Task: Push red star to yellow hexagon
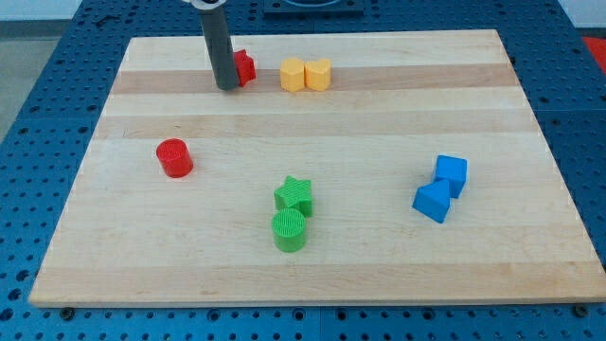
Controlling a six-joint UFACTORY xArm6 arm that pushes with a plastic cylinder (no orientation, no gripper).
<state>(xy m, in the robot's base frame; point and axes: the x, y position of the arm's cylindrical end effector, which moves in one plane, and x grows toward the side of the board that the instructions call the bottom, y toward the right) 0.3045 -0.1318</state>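
The red star (245,67) lies near the view's top, left of centre, partly hidden behind my rod. My tip (226,86) rests on the board against the star's left side. The yellow hexagon (293,74) sits a short gap to the star's right. A yellow heart-like block (318,73) touches the hexagon's right side.
A red cylinder (174,157) stands at the left. A green star (294,194) and a green cylinder (289,230) sit together at bottom centre. Two blue blocks, a cube (452,173) and a wedge-like one (433,201), sit at the right. The wooden board (398,114) ends in blue pegboard.
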